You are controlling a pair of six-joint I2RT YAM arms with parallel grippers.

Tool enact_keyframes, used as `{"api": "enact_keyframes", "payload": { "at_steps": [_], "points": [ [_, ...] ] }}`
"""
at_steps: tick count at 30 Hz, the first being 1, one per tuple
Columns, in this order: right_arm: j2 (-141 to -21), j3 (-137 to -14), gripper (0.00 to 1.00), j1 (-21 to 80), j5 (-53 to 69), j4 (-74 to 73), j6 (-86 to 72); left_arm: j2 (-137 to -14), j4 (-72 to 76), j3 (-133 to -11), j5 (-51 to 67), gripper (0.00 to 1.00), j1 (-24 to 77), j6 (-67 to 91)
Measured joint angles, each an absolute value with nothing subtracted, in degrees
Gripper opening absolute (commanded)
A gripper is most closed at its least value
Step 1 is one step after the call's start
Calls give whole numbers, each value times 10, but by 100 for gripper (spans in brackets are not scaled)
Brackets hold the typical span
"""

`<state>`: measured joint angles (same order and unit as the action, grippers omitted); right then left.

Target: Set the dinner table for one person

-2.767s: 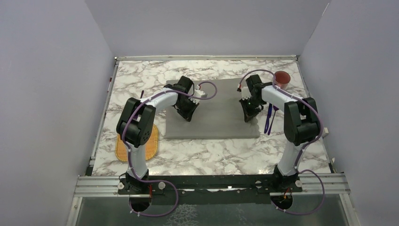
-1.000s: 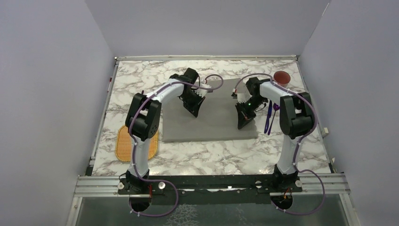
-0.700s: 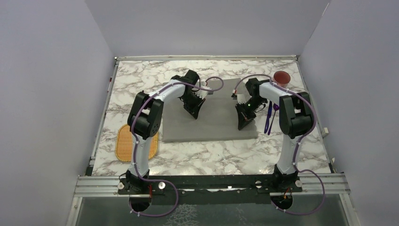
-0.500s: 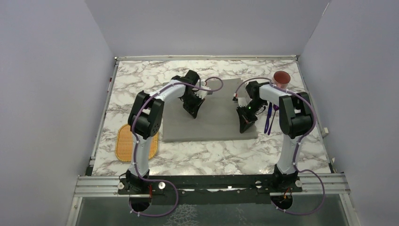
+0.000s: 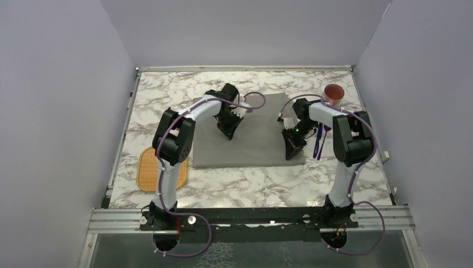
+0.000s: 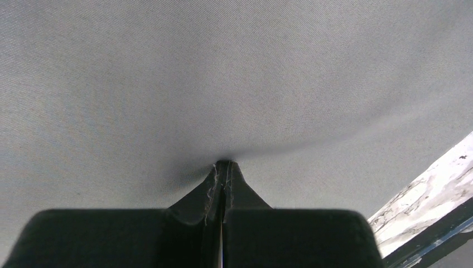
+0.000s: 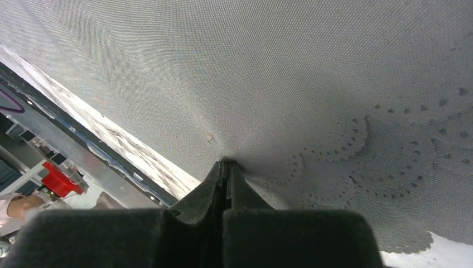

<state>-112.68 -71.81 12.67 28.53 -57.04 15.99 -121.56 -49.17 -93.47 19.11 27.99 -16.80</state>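
Observation:
A grey cloth placemat (image 5: 256,139) with a scalloped edge lies in the middle of the marble dinner table (image 5: 167,95). My left gripper (image 5: 228,135) is shut, its tips pressed down on the mat's left part. In the left wrist view the closed tips (image 6: 224,163) dent the cloth (image 6: 223,72). My right gripper (image 5: 291,156) is shut, its tips pressed on the mat near its right near corner. In the right wrist view the tips (image 7: 226,162) touch the cloth (image 7: 279,67) beside the perforated scallops.
A red cup (image 5: 334,94) stands at the far right. Purple cutlery (image 5: 318,144) lies on the marble just right of the mat. An orange woven oval piece (image 5: 149,173) lies at the near left, partly under my left arm. Walls enclose three sides.
My right gripper has slid nearer along the mat's right side. My left arm has reached farther and its gripper has shifted slightly right. The placemat has shifted and skewed a little.

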Motion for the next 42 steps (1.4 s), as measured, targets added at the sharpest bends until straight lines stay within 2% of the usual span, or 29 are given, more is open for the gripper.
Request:
{"api": "enact_keyframes", "payload": {
  "at_steps": [18, 23, 28, 42],
  "points": [
    [-1127, -717, 1, 127, 285, -569, 154, -1216, -511, -1021, 296, 0, 276, -187],
    [-1127, -717, 1, 127, 285, -569, 152, -1248, -510, -1036, 314, 0, 276, -187],
    [-1127, -718, 1, 127, 283, -569, 151, -1294, -511, -1038, 320, 0, 276, -186],
    [-1127, -717, 1, 127, 282, -569, 151, -1294, -498, -1046, 258, 0, 282, -159]
  ]
}}
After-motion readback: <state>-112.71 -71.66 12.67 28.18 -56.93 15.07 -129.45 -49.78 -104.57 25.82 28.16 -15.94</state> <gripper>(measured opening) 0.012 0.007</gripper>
